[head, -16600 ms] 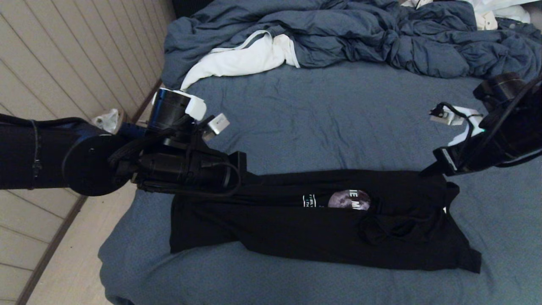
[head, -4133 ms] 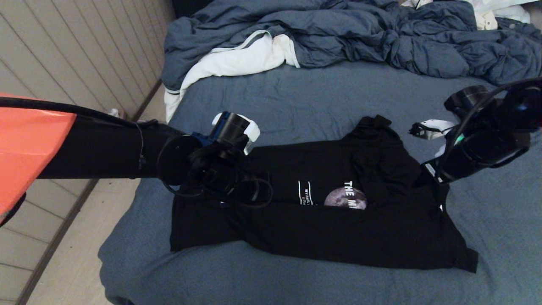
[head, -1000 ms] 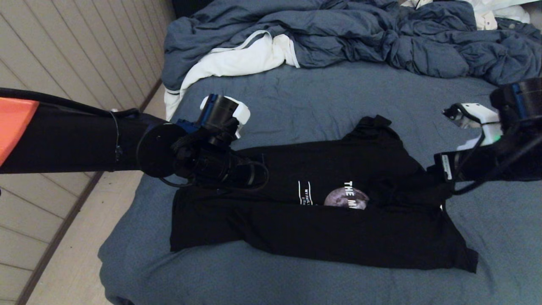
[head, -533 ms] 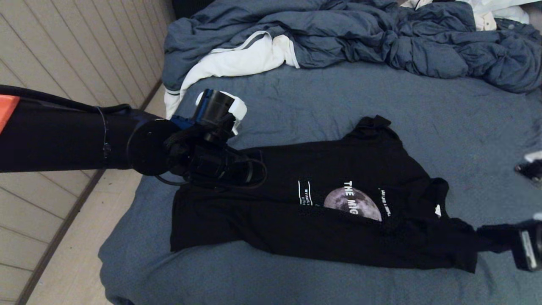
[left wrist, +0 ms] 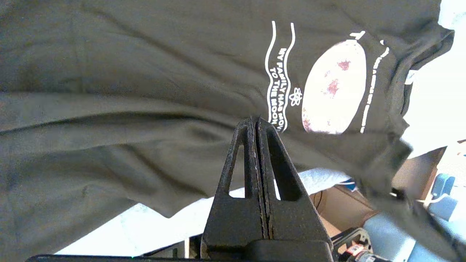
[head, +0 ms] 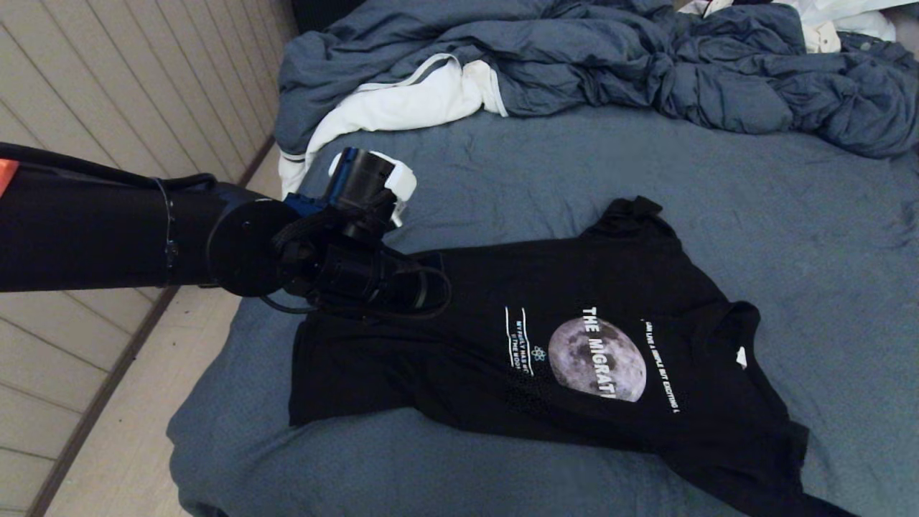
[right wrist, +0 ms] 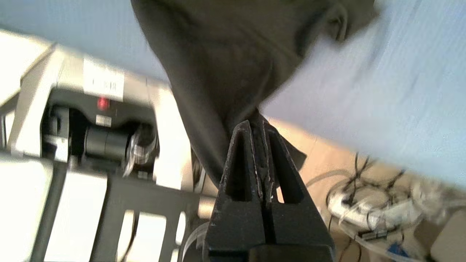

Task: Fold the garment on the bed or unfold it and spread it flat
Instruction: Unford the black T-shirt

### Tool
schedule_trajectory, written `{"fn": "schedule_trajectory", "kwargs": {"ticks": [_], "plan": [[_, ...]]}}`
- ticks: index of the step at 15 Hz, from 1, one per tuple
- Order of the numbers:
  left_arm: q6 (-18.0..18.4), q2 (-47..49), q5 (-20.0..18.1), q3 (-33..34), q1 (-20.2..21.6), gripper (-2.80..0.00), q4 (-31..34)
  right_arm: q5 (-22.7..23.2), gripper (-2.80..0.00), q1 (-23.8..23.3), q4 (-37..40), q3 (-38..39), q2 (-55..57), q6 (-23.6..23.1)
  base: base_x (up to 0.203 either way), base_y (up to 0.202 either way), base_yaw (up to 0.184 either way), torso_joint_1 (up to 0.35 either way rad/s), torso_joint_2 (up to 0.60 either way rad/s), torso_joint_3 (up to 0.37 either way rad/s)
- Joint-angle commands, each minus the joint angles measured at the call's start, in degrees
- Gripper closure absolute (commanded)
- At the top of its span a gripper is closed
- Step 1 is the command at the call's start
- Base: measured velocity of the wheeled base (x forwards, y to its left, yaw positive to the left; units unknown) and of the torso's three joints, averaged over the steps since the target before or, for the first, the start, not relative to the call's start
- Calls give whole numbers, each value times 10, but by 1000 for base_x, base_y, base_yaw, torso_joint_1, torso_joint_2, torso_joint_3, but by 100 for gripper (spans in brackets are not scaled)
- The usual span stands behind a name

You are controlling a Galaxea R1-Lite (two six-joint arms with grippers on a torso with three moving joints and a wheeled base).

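Observation:
The black T-shirt (head: 459,373) lies opened out on the blue-grey bed (head: 574,179), its moon print (head: 599,359) in full view and white lettering partly in view. My left gripper (head: 431,276) sits over the shirt's body, between the hem and the print; in the left wrist view it (left wrist: 256,120) is shut, tips pinching the garment (left wrist: 145,72). My right arm is outside the head view. In the right wrist view the right gripper (right wrist: 257,123) is shut on a bunch of the black fabric (right wrist: 218,54), stretched past the bed's near right edge (right wrist: 382,91).
A rumpled blue-grey duvet (head: 610,57) and a white cloth with grey trim (head: 409,100) lie at the far end of the bed. A panelled wall (head: 108,86) and floor (head: 108,445) are on the left. Cables (right wrist: 367,207) lie on the floor below the bed's edge.
The right gripper has pulled the shirt's near right part toward me and out of the head view, opening the fold and baring the whole moon print. The left arm has barely moved.

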Motion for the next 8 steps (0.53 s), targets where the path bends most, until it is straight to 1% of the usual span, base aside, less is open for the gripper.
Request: {"fn": "schedule_trajectory", "kwargs": {"ticks": [1,8], "plan": [[-2,2,0,-1,0,0,1,0,0,5,66,4,-65,-1,0,0,0,0,0,0],[-2,8,-1,-1,-1,0,1,1,0,9,131,18,-110,-1,0,0,0,0,0,0]]}}
